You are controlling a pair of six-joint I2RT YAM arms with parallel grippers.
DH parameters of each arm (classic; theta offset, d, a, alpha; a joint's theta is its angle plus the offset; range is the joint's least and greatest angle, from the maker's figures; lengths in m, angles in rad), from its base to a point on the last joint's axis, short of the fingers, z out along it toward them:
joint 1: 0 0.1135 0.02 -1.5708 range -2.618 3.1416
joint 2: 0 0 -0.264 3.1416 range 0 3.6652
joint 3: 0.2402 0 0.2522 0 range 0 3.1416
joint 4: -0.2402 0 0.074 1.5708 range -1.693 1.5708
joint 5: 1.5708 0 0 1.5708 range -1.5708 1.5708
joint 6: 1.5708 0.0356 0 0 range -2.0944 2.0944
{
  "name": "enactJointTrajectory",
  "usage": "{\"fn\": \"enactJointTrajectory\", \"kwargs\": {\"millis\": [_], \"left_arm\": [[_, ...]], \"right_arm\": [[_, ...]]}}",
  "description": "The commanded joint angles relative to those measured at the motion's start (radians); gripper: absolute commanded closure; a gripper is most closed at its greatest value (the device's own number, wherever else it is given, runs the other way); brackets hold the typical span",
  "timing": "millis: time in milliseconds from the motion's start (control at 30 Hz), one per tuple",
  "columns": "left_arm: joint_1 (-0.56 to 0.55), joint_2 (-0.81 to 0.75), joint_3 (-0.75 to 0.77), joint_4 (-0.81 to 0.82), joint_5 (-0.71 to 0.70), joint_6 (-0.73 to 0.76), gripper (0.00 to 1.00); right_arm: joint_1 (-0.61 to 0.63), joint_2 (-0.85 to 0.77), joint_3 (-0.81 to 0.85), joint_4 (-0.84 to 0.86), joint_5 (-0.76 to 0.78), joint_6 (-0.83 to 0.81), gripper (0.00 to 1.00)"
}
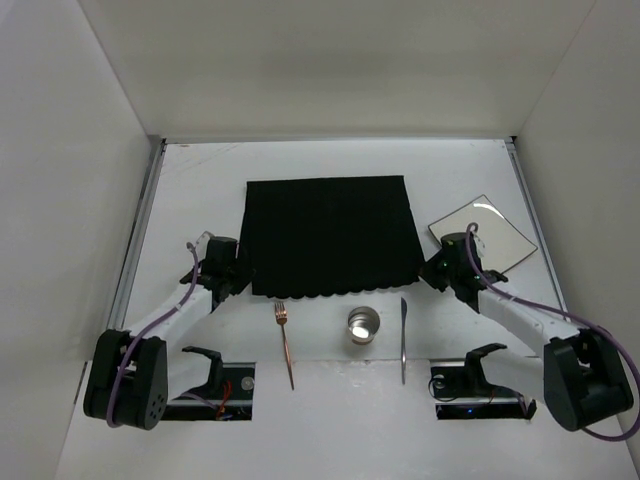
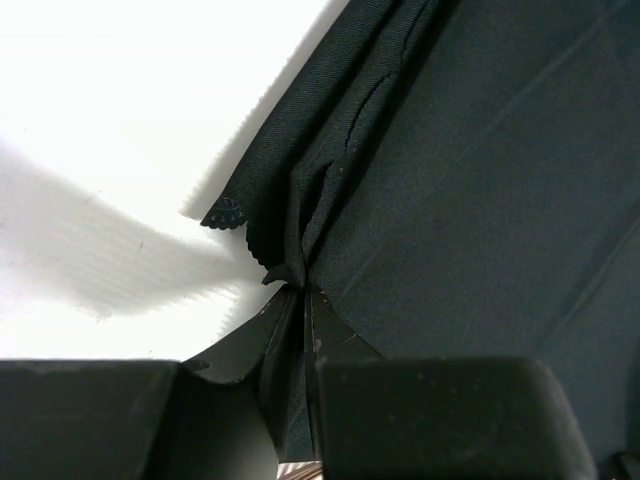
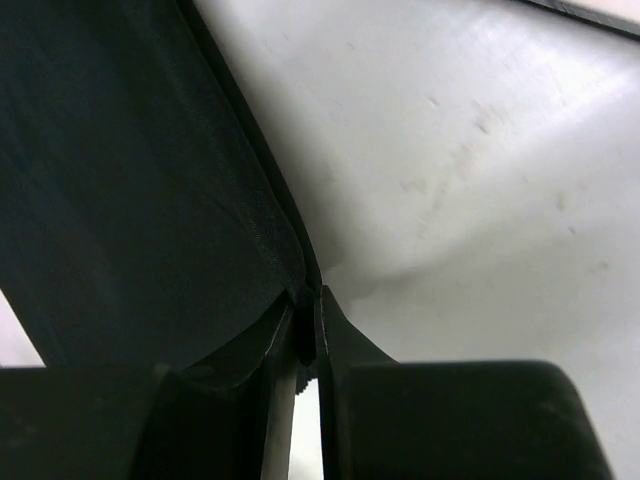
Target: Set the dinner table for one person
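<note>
Directly beneath both pincers lies the table [image 1: 200,190], a flat matte-white top. It runs away ahead of them to the far wall and out to a metal rail on either side. On it, ahead of and between the two pincers, is the black placemat [image 1: 330,235], its long axis running from one pincer across to the other.

The left pincer [image 2: 300,290] is closed tight on the mat's near-left corner. Cloth is gathered into a fold between its fingers, and the scalloped edge curls up just ahead of them. The right pincer [image 3: 308,300] is likewise clamped on the near-right corner, with a thin edge of cloth pinched between its tips. Each arm holds the corner on its own side, so neither has to reach across.

Behind the pincers, toward the arm bases, a fork [image 1: 286,340] lies inward of the left pincer and a knife [image 1: 403,340] inward of the right. A small cup [image 1: 363,325] sits between them. A square plate [image 1: 495,235] rests just beyond the right pincer, on its outer side.

Any shift of the mat likely depends on both pincers moving together, square to that long axis, or the cloth will skew or wrinkle.
</note>
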Motion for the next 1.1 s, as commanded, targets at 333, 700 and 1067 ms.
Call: {"fn": "enactJointTrajectory", "kwargs": {"millis": [333,700,1067], "left_arm": [[-0.045,0.001,0.008,-0.078,-0.014,0.0,0.76],[0.009,-0.143,0.209,-0.218,-0.059,0.081,0.57],[-0.288,-0.02,0.39,-0.163,-0.103,0.099,0.78]], "right_arm": [[-0.036,-0.13,-0.04,-0.102,0.036,-0.001,0.52],[-0.164,-0.326,0.034,-0.17,0.013,-0.024,0.24],[-0.675,-0.438,-0.019,-0.266,-0.006,-0.028,0.37]]}}
